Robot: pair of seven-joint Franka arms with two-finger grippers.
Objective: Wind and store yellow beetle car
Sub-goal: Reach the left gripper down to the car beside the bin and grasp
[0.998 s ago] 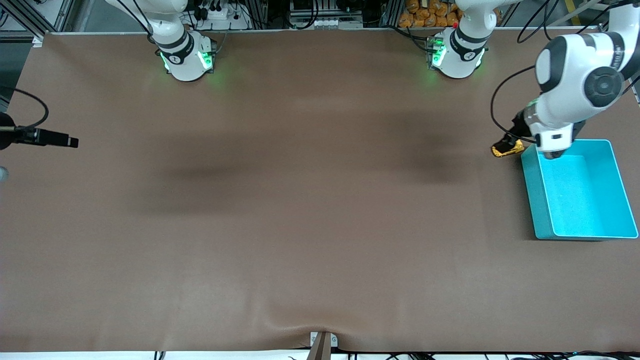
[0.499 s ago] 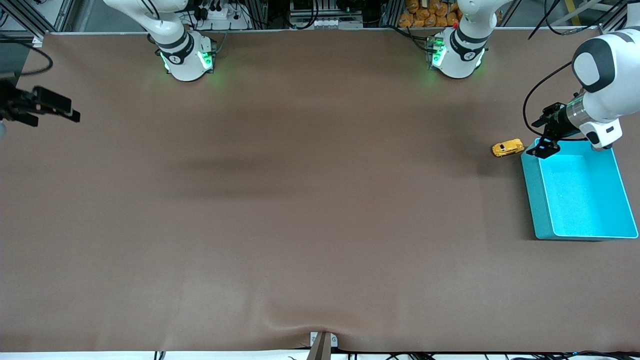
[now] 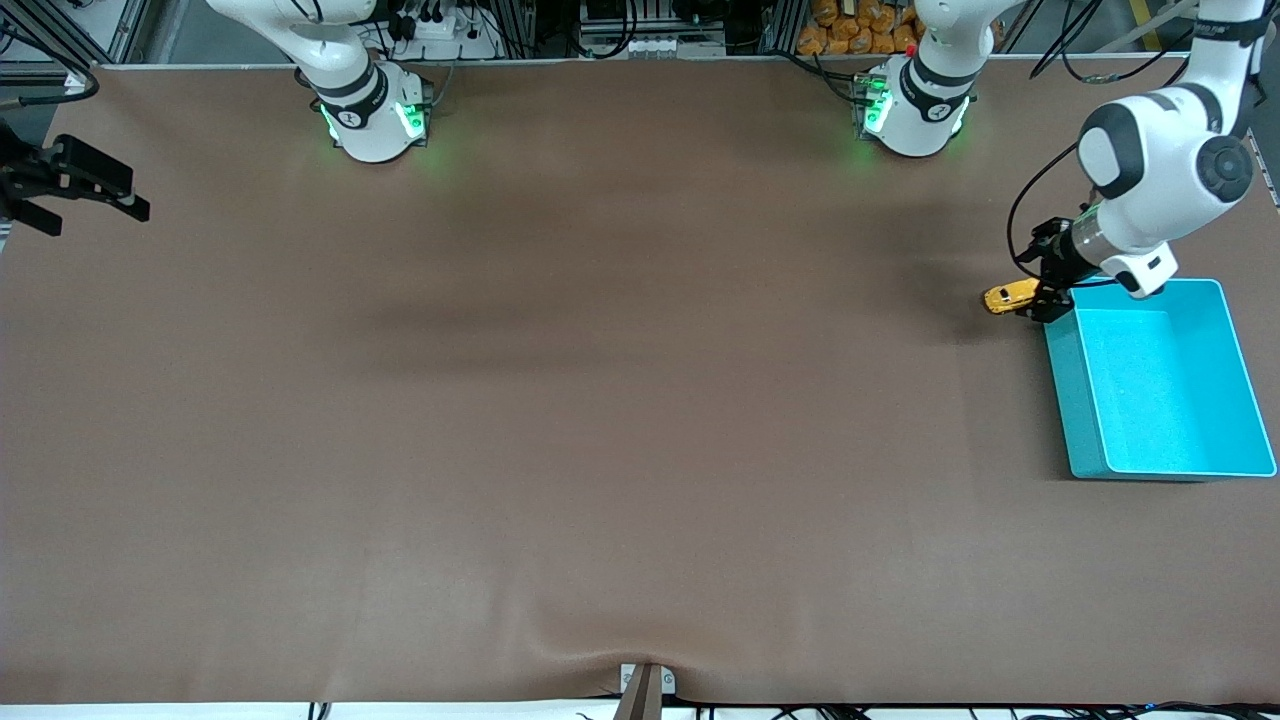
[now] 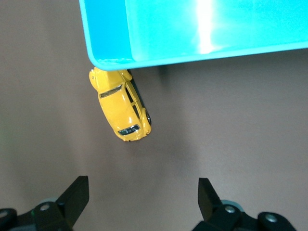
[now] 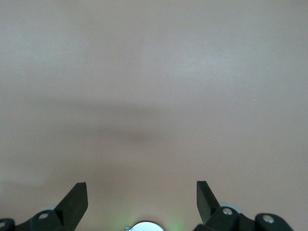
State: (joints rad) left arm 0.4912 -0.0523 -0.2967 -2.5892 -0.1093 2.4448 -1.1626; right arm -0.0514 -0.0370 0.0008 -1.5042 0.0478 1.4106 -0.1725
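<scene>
Now that my left pincer (image 3: 1042, 290) has swung back from the turquoise bin (image 3: 1085, 440) to hover spread wide over the yellow beetle car (image 3: 1010, 296), I can retry. It sits unmoved on the tabletop (image 3: 600, 400), touching the bin's corner, neither wound nor stored. My right pincer (image 3: 60, 190) waits open over the right arm's end.

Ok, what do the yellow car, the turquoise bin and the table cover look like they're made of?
The yellow beetle car, lying against the bin's corner: glossy painted body, metal or hard plastic, I cannot tell which; the sheen on its roof is the sign. The turquoise bin: smooth moulded plastic by its look, with a bright glare streak inside. The table cover: matte brown, soft-looking sheet, rippled at the near edge. The left pincer is open.
</scene>
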